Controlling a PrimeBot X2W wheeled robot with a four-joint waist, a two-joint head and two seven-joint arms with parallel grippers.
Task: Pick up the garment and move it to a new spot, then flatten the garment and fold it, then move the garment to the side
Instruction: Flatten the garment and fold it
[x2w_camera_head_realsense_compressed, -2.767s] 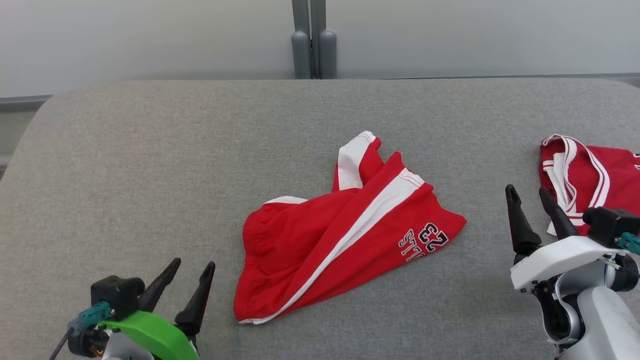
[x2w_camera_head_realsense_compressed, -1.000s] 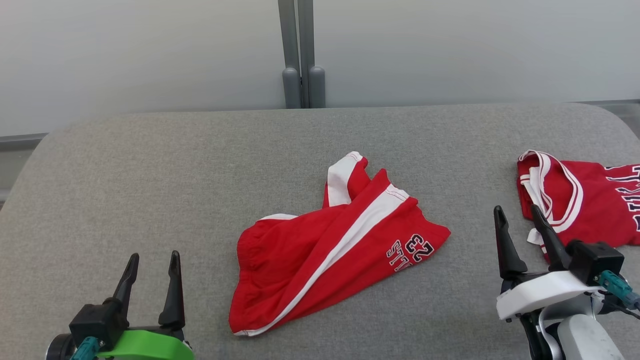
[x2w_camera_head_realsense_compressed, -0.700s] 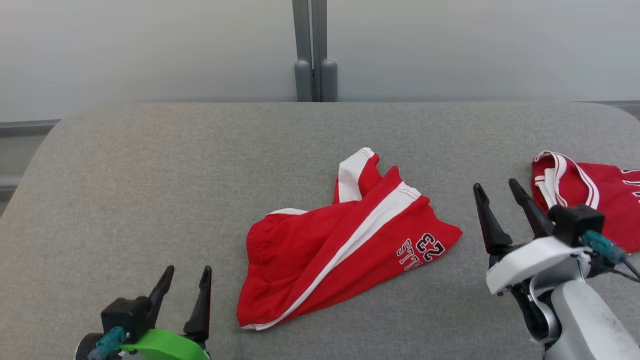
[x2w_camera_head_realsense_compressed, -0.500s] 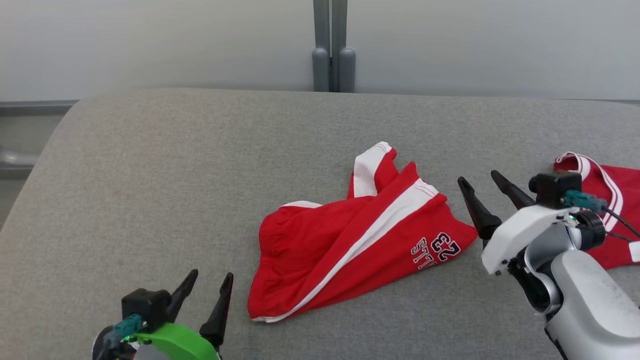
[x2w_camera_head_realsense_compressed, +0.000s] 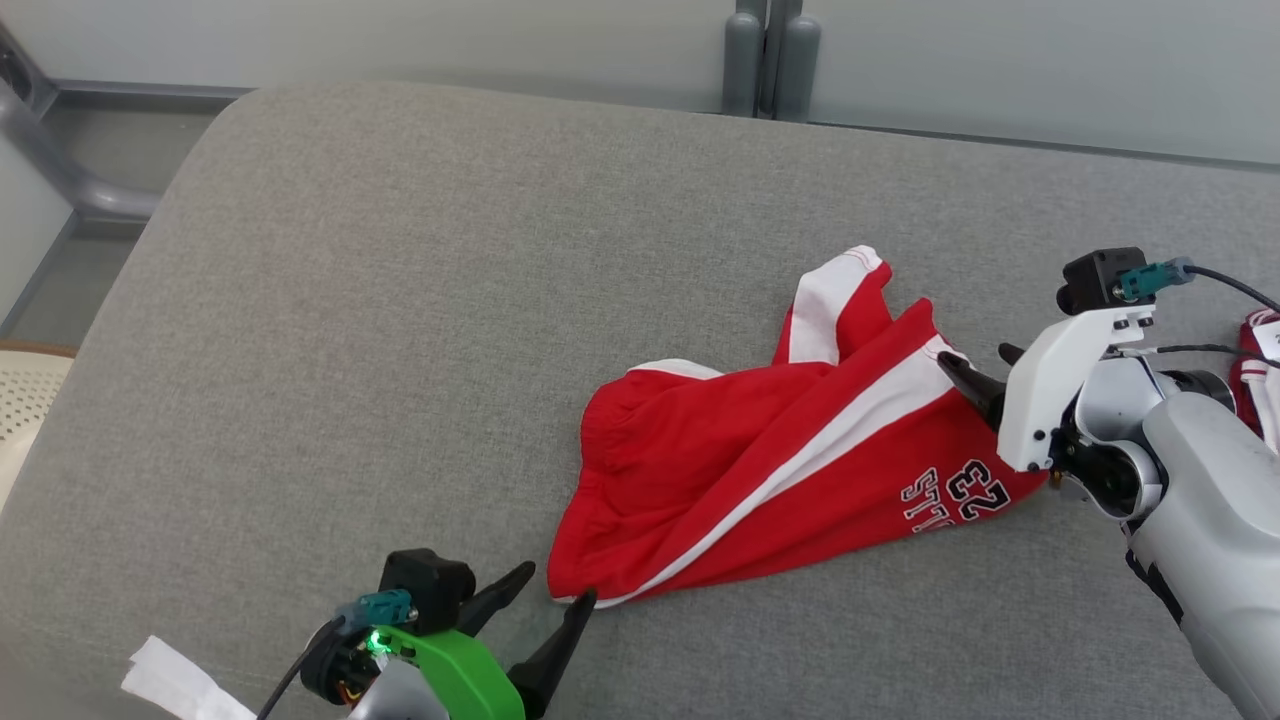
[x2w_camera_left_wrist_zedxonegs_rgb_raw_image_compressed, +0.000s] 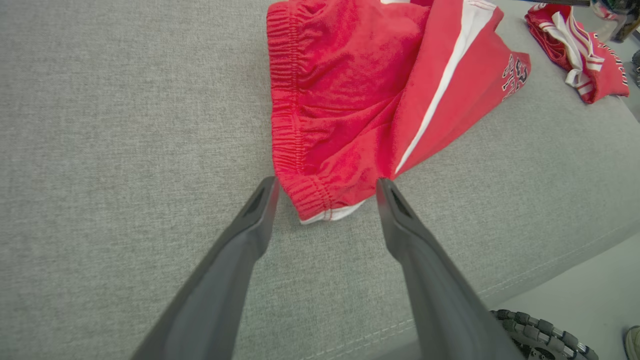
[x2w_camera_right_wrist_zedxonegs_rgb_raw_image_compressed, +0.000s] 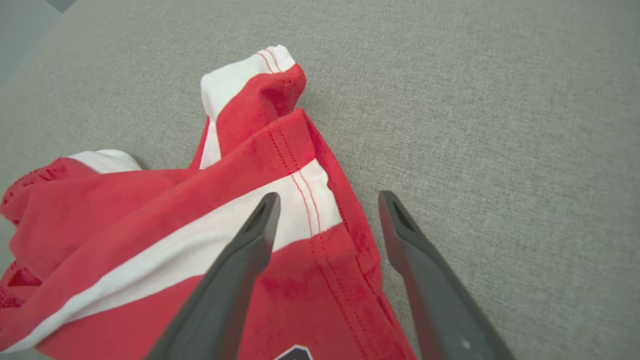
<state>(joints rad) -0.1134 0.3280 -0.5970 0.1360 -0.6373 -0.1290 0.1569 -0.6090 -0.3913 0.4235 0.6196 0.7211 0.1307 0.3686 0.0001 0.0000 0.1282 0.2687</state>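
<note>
A pair of red shorts (x2w_camera_head_realsense_compressed: 760, 480) with a white side stripe and dark lettering near one leg hem lies crumpled on the gray fabric tabletop (x2w_camera_head_realsense_compressed: 400, 300), a little right of the middle in the head view. The elastic waistband points toward the robot's left and the leg hems toward its right. The left hand (x2w_camera_head_realsense_compressed: 560, 582) is open, low at the near corner of the waistband. In the left wrist view, that hand (x2w_camera_left_wrist_zedxonegs_rgb_raw_image_compressed: 326, 181) has its two dark fingers spread on either side of the corner, where a bit of white edge shows. The right hand (x2w_camera_head_realsense_compressed: 972, 355) is open too, at the leg hem. In the right wrist view, this hand (x2w_camera_right_wrist_zedxonegs_rgb_raw_image_compressed: 328, 195) has one finger over the white stripe and the other over bare tabletop just past the hem's edge. Neither hand grips the cloth. A second red and white garment (x2w_camera_left_wrist_zedxonegs_rgb_raw_image_compressed: 575, 45) lies apart, further to the robot's right.
</note>
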